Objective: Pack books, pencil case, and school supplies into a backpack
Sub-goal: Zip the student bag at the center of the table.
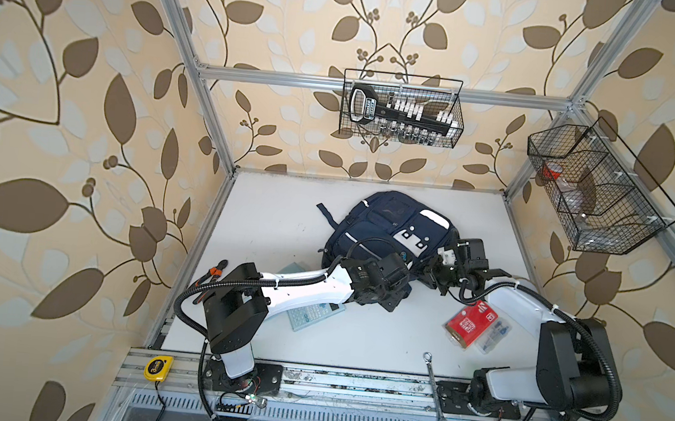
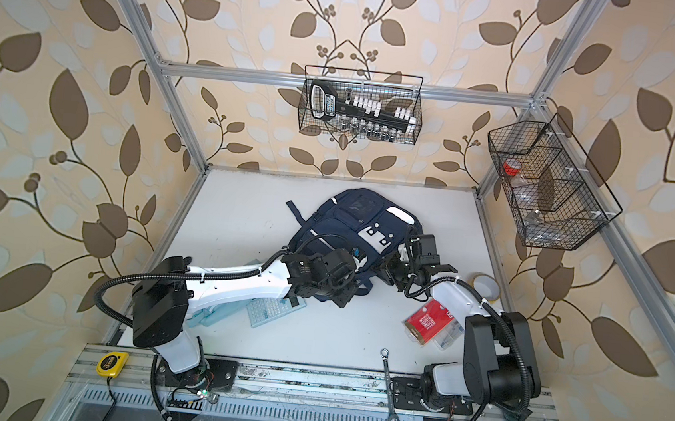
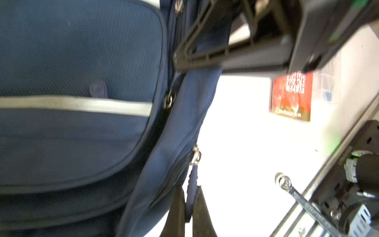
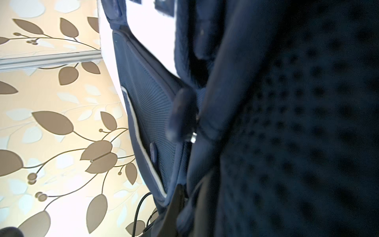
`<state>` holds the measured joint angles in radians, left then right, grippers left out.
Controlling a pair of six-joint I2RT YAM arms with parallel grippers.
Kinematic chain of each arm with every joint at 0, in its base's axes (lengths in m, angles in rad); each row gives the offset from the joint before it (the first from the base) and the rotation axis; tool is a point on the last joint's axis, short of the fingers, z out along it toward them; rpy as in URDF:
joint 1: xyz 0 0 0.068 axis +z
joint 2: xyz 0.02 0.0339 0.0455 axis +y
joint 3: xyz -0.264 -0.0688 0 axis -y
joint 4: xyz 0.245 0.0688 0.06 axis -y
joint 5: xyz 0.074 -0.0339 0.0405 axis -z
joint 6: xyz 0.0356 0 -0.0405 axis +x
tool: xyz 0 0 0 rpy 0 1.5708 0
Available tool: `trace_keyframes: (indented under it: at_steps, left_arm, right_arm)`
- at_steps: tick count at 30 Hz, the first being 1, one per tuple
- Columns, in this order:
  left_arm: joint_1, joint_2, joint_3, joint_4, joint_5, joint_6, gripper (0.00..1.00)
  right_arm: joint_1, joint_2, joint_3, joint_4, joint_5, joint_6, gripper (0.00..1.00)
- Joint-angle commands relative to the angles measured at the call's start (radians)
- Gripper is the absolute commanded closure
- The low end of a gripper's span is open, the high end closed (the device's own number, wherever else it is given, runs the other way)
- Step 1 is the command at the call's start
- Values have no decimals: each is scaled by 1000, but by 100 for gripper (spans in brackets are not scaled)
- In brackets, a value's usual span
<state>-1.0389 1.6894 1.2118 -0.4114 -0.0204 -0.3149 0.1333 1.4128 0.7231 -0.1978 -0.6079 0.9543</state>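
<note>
The navy backpack [image 1: 384, 228] [image 2: 343, 220] lies flat at mid-table. My left gripper [image 3: 189, 205] [image 1: 402, 284] is at its near edge, shut on a dark blue zipper pull [image 3: 192, 180]. My right gripper [image 4: 190, 205] [image 1: 430, 269] is pressed to the bag's right side, shut on a fold of its fabric [image 4: 196, 195]. The pale blue calculator [image 1: 314, 315] [image 2: 272, 312] lies partly under the left arm. The pale blue pencil case [image 2: 203, 318] peeks out beneath that arm. The clear box with a red label [image 1: 471, 325] [image 3: 291, 96] sits on the table at the right. No books are in view.
A wrench [image 1: 433, 388] lies over the front rail, and a yellow tape measure [image 1: 157, 367] sits at its left end. Orange-handled pliers [image 1: 213, 271] lie by the left edge. A tape roll [image 2: 485, 285] sits at the right edge. Wire baskets [image 1: 401, 109] [image 1: 592, 192] hang on the walls.
</note>
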Motion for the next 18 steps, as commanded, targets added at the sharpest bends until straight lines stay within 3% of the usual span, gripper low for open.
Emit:
trace_keyframes:
  at_steps: [1,7,11,18]
  left_arm:
    - [-10,-37,-48,-409,92,-15,100]
    - [-15,27,-63,-113,291,-140,100]
    - [-40,-16,-68,-167,201,-163,100]
    - [-40,-238,-256,-349,109,-281,100]
  right_arm:
    - [-43,-34,28,121,270,-28,100]
    - [-8,-137,-59,148,282,53,100]
    - [-38,-119,-30,96,333,-20,100]
    - [-245,58,159,30,290,-150,100]
